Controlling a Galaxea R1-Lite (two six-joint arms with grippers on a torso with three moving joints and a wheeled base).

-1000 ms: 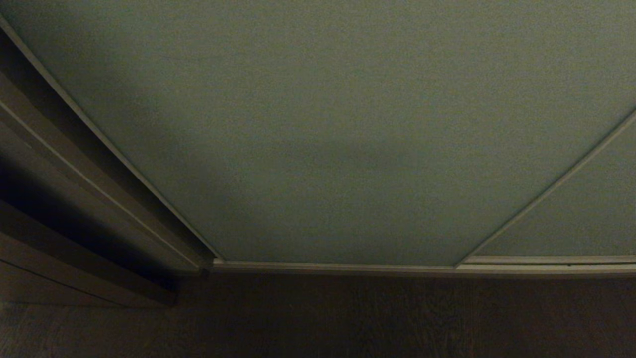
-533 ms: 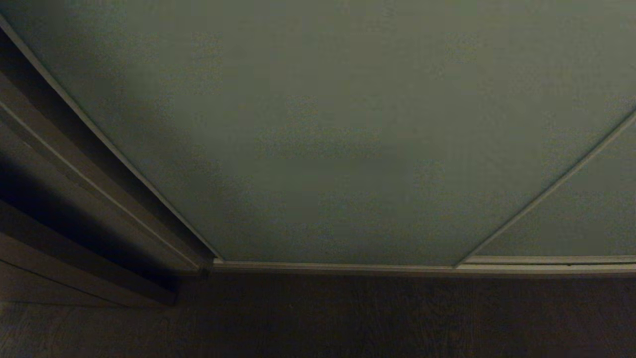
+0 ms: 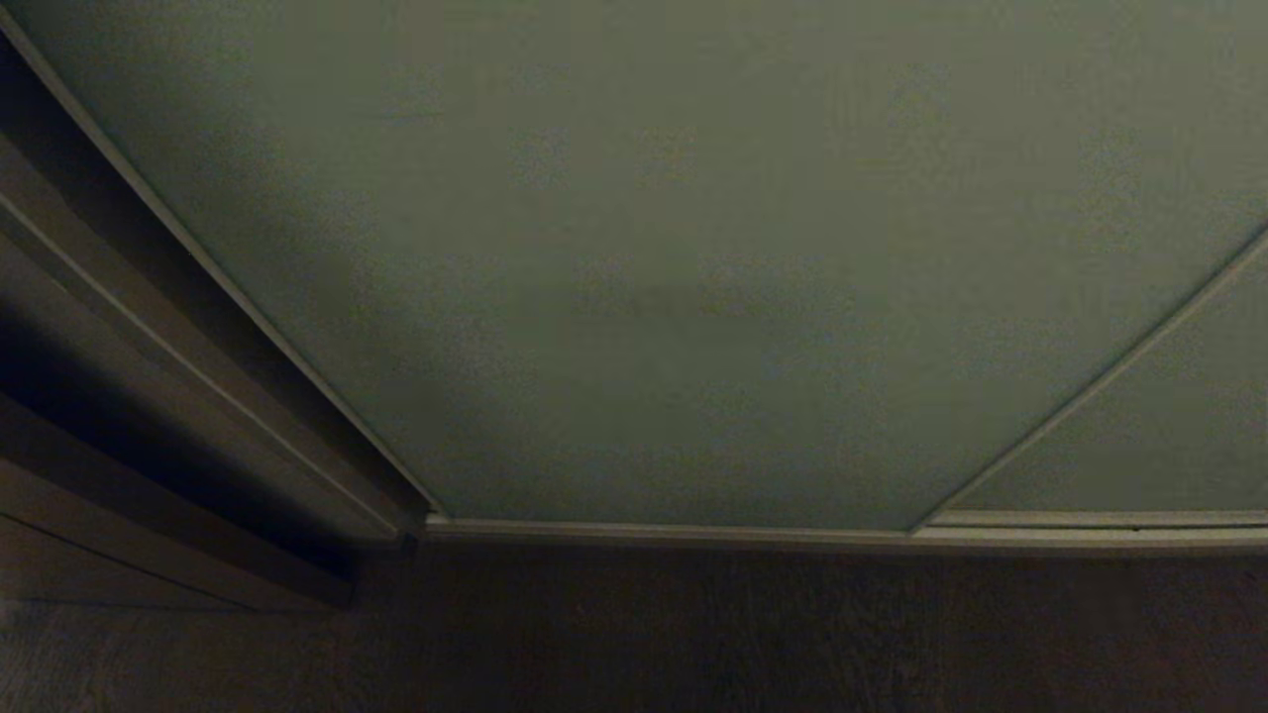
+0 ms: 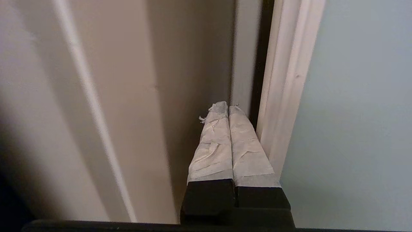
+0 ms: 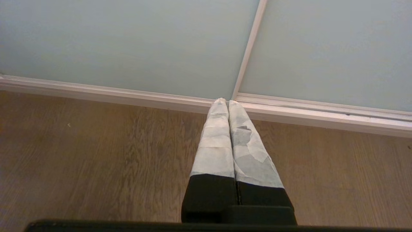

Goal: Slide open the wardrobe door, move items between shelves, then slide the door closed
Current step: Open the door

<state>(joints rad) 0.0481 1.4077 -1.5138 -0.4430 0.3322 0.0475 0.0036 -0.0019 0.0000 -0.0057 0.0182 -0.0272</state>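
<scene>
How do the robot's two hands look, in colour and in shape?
Both look alike. The left hand has two long fingers that narrow toward the tips, wrapped in wrinkled whitish tape, on a black base. The right hand is the same; the tape on its fingers is patchy and partly peeled.

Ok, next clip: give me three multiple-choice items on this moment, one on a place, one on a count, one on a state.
1. Where is the left end effector?
A. beside the door frame
B. over a shelf
C. on the floor

2. How many door panels show in the head view?
A. one
B. two
C. four

3. How is the right end effector?
A. open
B. shut on a toy
C. shut, empty

Answers: 1 A, its taped tips sit next to the pale frame's edge. 2 B, a wide panel and a second one at right. 3 C, its fingers press together with nothing between, above the floor.
</scene>
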